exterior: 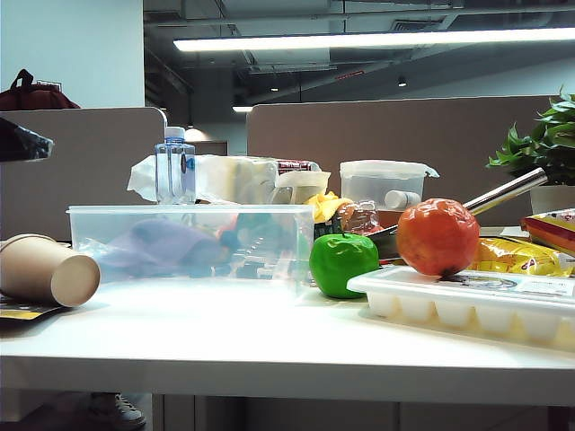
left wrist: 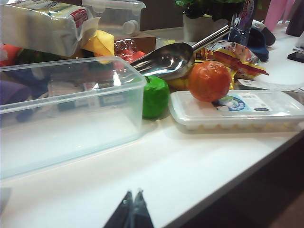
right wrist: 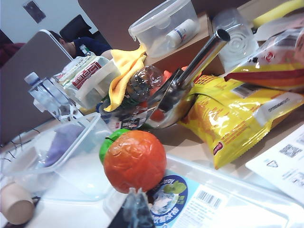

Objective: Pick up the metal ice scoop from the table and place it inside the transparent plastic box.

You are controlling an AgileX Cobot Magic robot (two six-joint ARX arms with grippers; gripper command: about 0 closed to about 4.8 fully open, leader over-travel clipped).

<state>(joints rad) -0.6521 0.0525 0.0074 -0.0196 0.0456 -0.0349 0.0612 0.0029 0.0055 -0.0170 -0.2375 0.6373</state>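
Note:
The metal ice scoop lies tilted in the clutter behind the green apple and the orange ball, its handle rising toward the plant. Its shiny bowl faces the transparent plastic box, which stands on the white table with nothing inside that I can see. The box fills the left middle of the exterior view. My left gripper is shut and empty, raised over the table's front edge, well short of the box. My right gripper is shut and empty, just in front of the orange ball, with the scoop beyond it.
A green apple and an orange ball stand before the scoop, the ball on a white ice cube tray. A paper cup lies at the left. Behind are a water bottle, a lidded container, snack bags and a plant.

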